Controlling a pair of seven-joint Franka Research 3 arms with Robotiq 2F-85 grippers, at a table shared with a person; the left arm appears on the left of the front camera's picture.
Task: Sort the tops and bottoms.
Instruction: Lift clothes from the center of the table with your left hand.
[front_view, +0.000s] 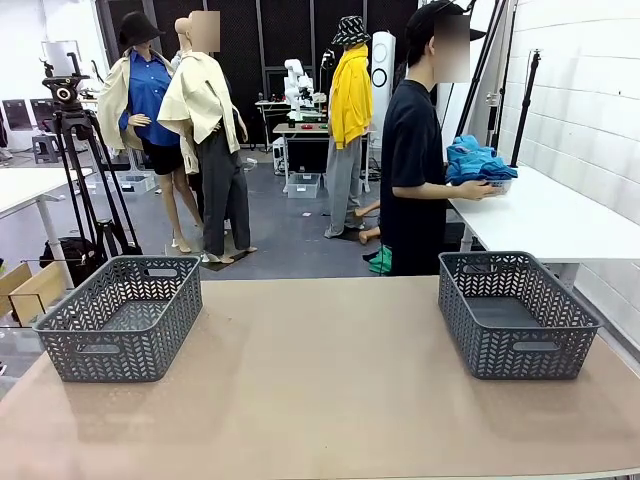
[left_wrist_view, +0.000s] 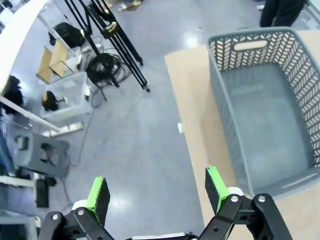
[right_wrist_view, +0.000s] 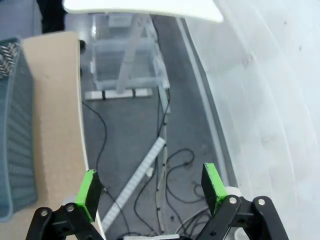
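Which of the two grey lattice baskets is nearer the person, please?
The grey lattice basket on the robot's right: the person in black stands just beyond it, the left basket farther away.

The blue clothes (front_view: 476, 158) on the far white table (front_view: 560, 220) are too small to tell tops from bottoms.

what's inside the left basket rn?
Nothing that I can see: the left basket shows a bare grey floor from the left wrist camera. From the front, its near wall covers the nearest strip of that floor.
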